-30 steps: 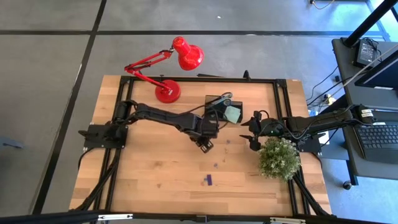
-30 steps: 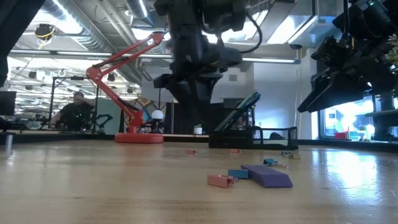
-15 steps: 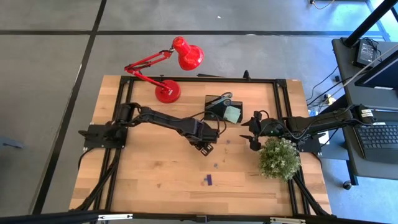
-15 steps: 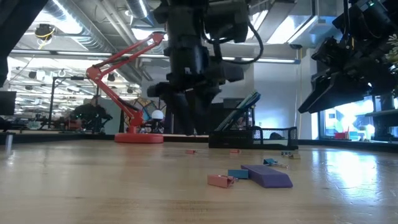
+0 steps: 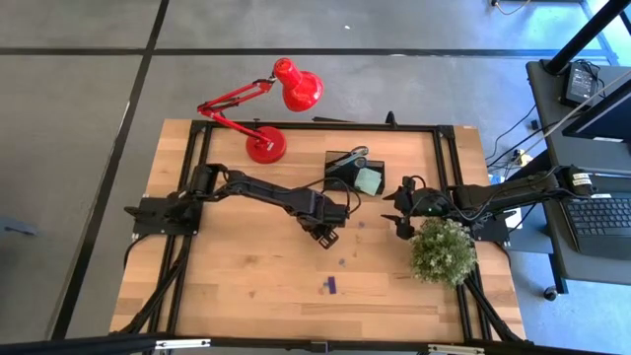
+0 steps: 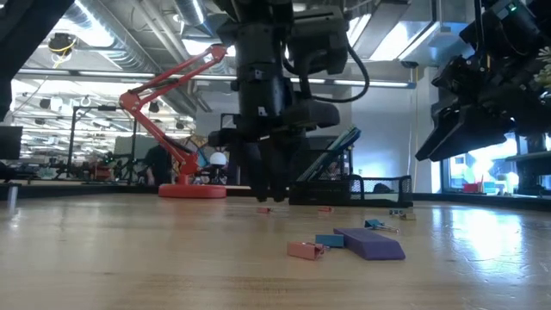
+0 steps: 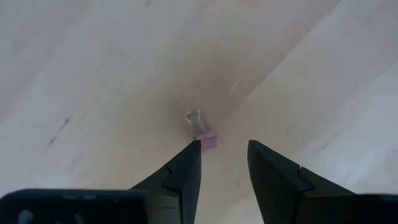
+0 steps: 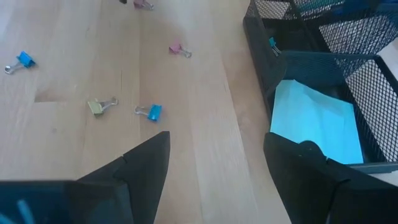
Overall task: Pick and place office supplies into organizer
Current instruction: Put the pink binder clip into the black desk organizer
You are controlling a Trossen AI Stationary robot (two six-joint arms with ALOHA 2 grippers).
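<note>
Hovering left gripper (image 7: pixel 224 152), jaws spread beside pink binder clip (image 7: pixel 208 141), bare tabletop (image 7: pixel 93 74) around.

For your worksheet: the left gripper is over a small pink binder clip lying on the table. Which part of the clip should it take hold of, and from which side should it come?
Grip the pink binder clip by its pink body, coming straight down from above. It lies flat on the wooden table with its thin wire handle pointing away; the wire looks too slight to pinch. The left gripper already hangs just above it, jaws open, so a small shift should centre the body between them.
</note>
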